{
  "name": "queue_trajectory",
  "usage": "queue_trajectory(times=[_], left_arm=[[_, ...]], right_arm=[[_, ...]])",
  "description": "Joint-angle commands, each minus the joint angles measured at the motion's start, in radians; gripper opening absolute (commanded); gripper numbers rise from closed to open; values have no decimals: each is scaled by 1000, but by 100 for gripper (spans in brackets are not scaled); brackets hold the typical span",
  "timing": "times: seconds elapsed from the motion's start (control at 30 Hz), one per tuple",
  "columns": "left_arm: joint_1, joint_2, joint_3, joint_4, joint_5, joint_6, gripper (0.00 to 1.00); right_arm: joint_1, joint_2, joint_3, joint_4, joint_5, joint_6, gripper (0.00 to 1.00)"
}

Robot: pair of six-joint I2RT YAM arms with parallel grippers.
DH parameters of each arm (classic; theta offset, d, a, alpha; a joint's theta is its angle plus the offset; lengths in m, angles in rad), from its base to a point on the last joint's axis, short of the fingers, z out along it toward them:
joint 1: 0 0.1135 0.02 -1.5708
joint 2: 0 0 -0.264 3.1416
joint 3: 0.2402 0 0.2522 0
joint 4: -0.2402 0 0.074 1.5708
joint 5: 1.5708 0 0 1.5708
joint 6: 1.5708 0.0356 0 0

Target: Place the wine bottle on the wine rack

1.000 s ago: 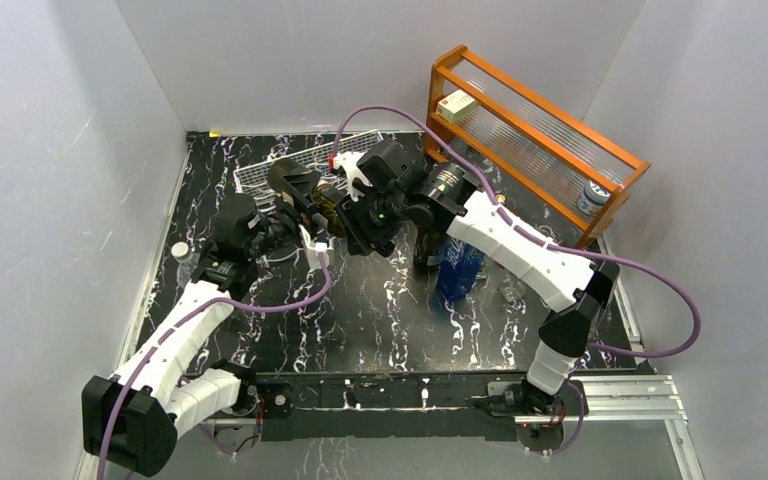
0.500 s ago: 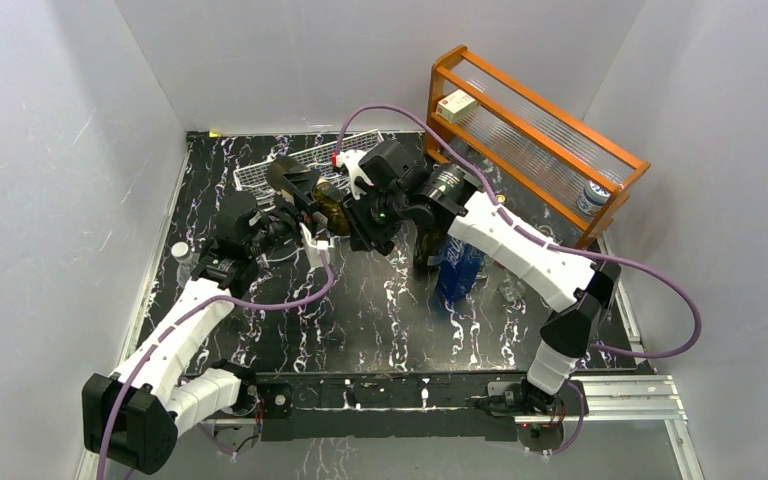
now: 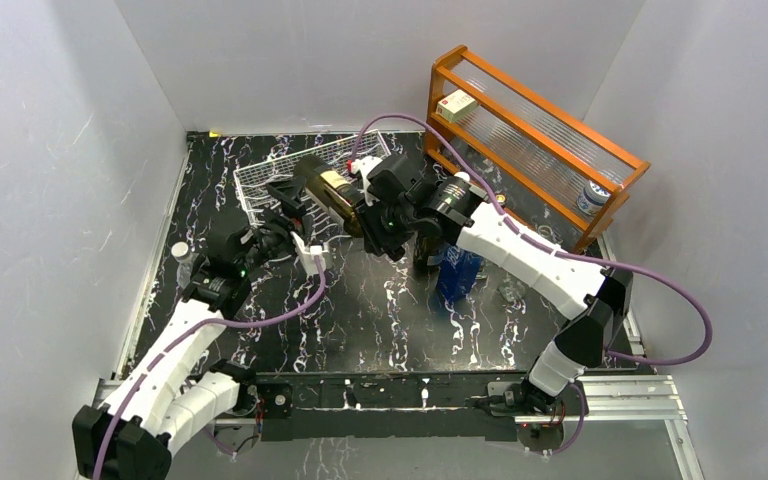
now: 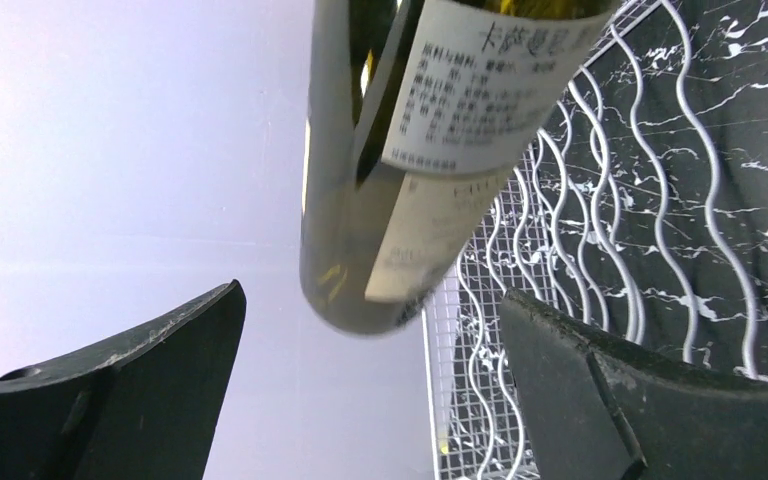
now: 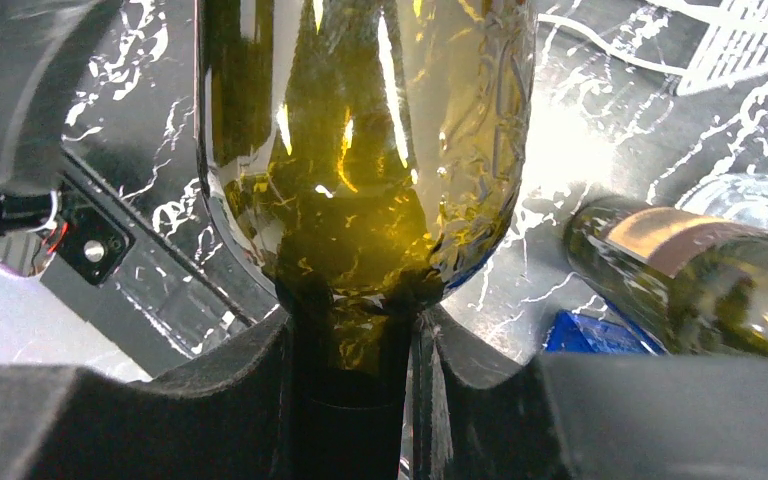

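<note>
Olive-green glass fills the grip of the right claw [image 5: 350, 385]. Its two dark fingers are drawn in narrow on the neck of the wine bottle [image 5: 360, 150], one on each side and both touching the glass. From this claw the bottle's shoulders and body run straight out ahead, held clear of the black marbled worktop [image 3: 380, 310]. In the top view the bottle hangs slanted in the air. Its base is the end farthest from the right claw, over the far part of the white wire wine rack [image 3: 260, 180]. Whether the glass touches the wires cannot be told.

Facing it, the left claw [image 4: 375, 385] is spread wide and holds nothing. The bottle's rounded base hangs ahead of this claw, between the lines of its two fingers and apart from both. White printed labels on the bottle's side face the left wrist camera. Past the bottle, toward this claw's right finger, the rack's wavy rods run above a fine mesh panel.

Just beside the right claw, off its right finger, a second bottle [image 5: 700, 270] of dark green glass with a tan band shows at a slant. A blue object [image 5: 585, 335] sits close against it. Well beyond the right claw, at the far right edge of the worktop, stands an orange wooden shelf [image 3: 540, 130]. A small box [image 3: 456, 105] rests on its top tier.
</note>
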Motion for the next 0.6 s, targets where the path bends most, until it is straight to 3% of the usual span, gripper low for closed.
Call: queue_trajectory(times=[0.0,0.17,0.37,0.47,0.57], left_arm=[[2,-82,-38,-21,-8,-121,98],[2,-155,-48,-20,-17,-366,98],[1,-178,44,26,-357,-918,98],[2,-154,139,-59,-526,-1201,98],[2,-115,286,-267,-520,-1255,98]], right_arm=[[-18,-97,10,179,56,26,0],[-19,-98,-7,190,49,35,0],[-18,-156,-38,195,-2,-8,0],[-18,-174,-75,194,-65,4,0],[1,-194,-114,203,-119,-1,0]])
